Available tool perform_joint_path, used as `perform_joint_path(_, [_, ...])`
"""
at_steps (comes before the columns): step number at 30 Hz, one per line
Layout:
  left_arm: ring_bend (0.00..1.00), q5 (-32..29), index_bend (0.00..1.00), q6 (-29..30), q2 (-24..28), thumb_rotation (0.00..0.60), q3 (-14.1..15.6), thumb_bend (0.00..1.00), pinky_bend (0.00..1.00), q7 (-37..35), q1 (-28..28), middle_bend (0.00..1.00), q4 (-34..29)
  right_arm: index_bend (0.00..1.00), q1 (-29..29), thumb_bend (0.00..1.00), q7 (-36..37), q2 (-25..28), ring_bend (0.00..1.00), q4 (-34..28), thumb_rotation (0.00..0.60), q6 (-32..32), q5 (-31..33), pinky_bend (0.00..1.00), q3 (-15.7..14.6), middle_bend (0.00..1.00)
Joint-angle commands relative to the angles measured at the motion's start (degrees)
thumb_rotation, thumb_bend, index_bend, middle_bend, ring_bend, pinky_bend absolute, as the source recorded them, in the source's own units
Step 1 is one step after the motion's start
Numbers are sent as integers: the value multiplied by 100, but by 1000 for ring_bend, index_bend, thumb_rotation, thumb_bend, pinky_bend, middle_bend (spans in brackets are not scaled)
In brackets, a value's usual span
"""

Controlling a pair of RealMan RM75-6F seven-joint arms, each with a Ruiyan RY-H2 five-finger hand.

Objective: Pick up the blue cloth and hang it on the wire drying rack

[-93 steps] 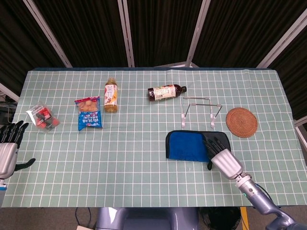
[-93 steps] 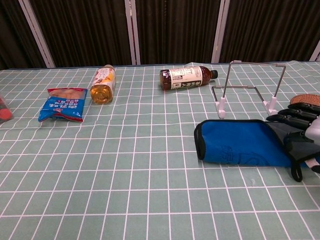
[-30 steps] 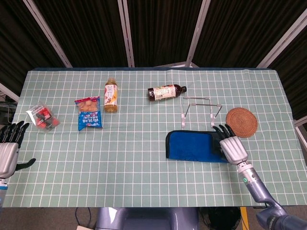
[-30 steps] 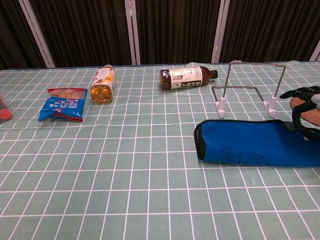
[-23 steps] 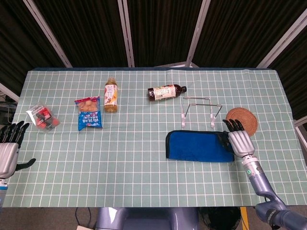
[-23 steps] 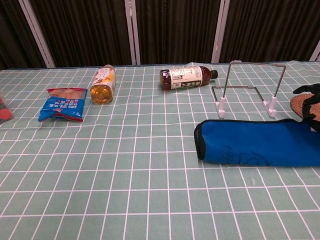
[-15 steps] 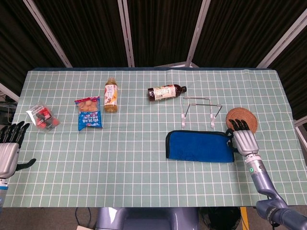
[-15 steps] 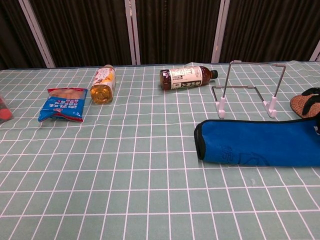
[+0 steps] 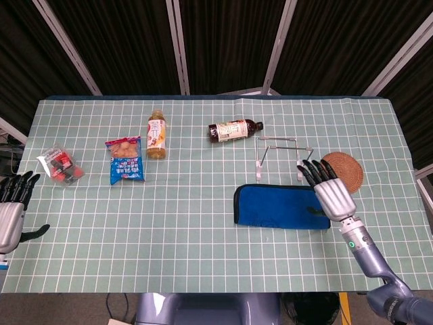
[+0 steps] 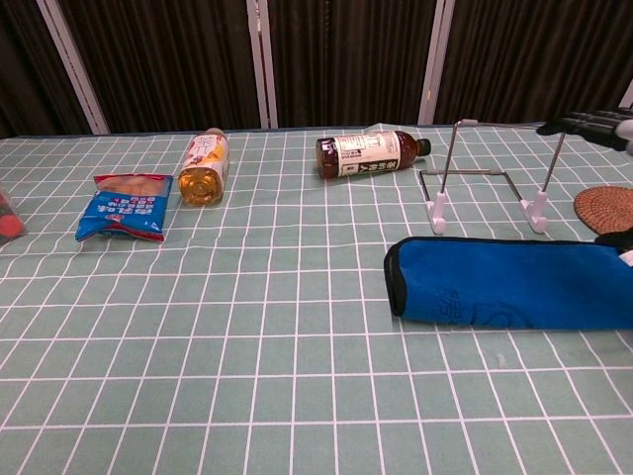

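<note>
The blue cloth (image 9: 274,206) (image 10: 495,282), edged in black, lies flat on the table at front right. The wire drying rack (image 9: 258,174) (image 10: 436,211) stands just behind it. My right hand (image 9: 331,193) hovers over the cloth's right end with fingers stretched out and apart, holding nothing. In the chest view its fingers (image 10: 591,127) show high at the right edge, level with the rack's top bar, with the thumb low by the cloth. My left hand (image 9: 10,210) hovers above the table's far left edge, fingers extended and empty.
A woven coaster (image 9: 346,172) (image 10: 605,208) lies right of the rack, close to my right hand. A dark bottle (image 9: 235,130) lies left of the rack, toward the back. A yellow juice bottle (image 9: 156,134), a blue snack bag (image 9: 125,160) and a red packet (image 9: 61,166) lie on the left half.
My right hand slid off the cloth's right end toward the coaster, then rose and came back left over that end. The cloth's right end, folded back before, now lies flat; the left hand is still.
</note>
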Motion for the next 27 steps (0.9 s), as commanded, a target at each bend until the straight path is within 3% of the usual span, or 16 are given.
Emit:
perform_joint_path(1, [0, -6, 0, 9, 21, 600, -6, 0, 0, -59, 16, 0, 30, 56, 565, 59, -615, 327, 0, -618, 600, -684, -234, 0, -22, 0])
perform_joint_path(12, [0, -273, 0, -185, 3, 600, -79, 0, 0, -134, -43, 0, 185, 126, 1634, 60, -1335, -166, 0, -201, 600, -1960, -244, 0, 119, 0])
perform_joint_path(27, [0, -422, 0, -370, -75, 600, -112, 0, 0, -40, -151, 0, 275, 162, 1995, 60, -1368, -645, 0, 14, 600, -2309, -347, 0, -207, 0])
